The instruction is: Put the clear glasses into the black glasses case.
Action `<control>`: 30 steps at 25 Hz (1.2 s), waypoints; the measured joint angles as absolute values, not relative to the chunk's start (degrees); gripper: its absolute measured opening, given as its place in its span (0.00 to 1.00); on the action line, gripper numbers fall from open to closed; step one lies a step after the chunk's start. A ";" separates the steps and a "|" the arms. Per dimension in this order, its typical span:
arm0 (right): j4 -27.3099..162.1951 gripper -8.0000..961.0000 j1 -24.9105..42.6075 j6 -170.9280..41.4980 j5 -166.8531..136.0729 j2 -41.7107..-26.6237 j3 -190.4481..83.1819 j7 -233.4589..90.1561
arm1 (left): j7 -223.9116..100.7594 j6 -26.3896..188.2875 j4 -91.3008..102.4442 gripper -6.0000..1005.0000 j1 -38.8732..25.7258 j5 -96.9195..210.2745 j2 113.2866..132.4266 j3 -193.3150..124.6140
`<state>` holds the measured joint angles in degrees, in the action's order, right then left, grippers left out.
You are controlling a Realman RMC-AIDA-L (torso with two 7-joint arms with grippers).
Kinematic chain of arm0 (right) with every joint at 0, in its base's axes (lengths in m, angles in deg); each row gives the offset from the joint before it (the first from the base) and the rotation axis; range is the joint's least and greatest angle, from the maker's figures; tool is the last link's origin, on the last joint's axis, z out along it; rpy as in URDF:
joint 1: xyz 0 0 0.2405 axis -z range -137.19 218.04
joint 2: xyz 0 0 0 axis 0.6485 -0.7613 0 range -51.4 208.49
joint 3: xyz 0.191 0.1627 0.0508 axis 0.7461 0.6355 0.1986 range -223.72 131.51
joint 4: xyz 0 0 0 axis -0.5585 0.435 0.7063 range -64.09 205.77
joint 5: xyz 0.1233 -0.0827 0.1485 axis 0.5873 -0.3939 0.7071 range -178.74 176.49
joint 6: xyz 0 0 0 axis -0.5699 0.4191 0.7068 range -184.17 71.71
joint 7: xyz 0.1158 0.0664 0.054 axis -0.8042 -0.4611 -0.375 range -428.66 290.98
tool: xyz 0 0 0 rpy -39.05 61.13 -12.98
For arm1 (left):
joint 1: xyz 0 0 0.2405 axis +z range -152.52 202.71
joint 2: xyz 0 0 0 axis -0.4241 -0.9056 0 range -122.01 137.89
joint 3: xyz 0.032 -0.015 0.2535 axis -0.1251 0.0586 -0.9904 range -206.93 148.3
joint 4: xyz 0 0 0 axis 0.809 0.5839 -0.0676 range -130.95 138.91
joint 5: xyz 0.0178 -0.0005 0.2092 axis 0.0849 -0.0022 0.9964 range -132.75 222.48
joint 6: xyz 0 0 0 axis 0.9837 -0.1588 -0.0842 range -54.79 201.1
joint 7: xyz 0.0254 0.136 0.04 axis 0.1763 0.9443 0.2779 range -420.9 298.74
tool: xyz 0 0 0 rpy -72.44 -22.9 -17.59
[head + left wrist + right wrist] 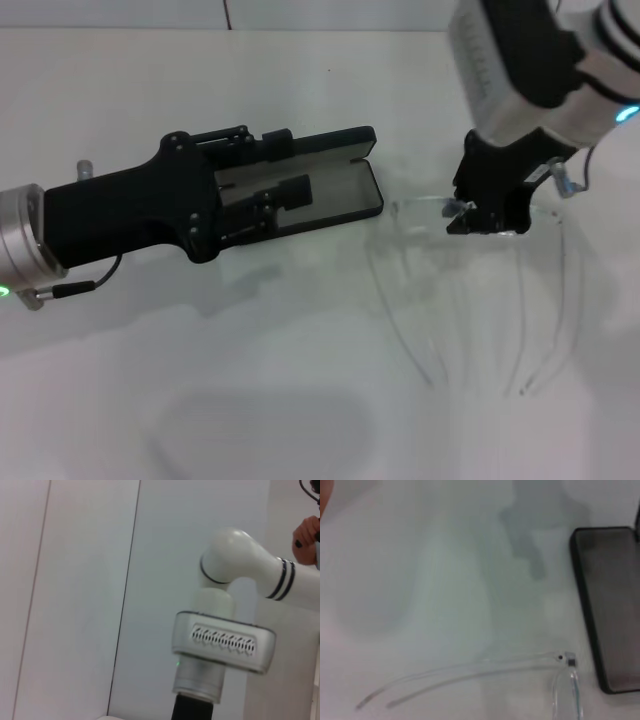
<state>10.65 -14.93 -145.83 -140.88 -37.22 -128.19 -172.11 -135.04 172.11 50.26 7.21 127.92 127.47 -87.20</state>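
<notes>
The black glasses case (345, 190) lies open at mid-table and shows its grey lining. My left gripper (285, 165) reaches in from the left and sits over the case's back edge and tray. The clear glasses (420, 215) lie just right of the case. Their front faces away and their thin arms (405, 330) trail toward me. My right gripper (485, 225) comes down onto the middle of the glasses' front. The right wrist view shows one clear arm (470, 672) with its hinge beside the case (610, 605).
The white table (200, 400) runs wide in front of the case and glasses. The left wrist view holds my right arm (225, 640) against a pale wall. A person's hand (305, 540) is at that view's edge.
</notes>
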 joint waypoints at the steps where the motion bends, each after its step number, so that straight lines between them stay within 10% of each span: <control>1: 8.62 0.15 -13.45 -146.30 -140.79 -37.22 -127.59 -172.48 | -135.10 172.12 50.28 0.51 7.20 127.56 127.47 -87.19; 18: 23.65 0.14 0.37 -143.85 -99.71 -37.00 -110.14 -149.75 | -143.59 171.79 55.81 0.32 2.33 117.43 127.61 -87.57; 21: 29.06 0.14 -0.63 -143.25 -95.18 -37.36 -110.53 -148.37 | -143.32 171.63 55.06 0.10 0.37 117.54 127.63 -88.73; 30: 37.59 0.14 -1.23 -143.69 -84.71 -37.59 -110.86 -146.59 | -142.46 170.25 53.90 0.11 -0.32 116.03 127.80 -90.97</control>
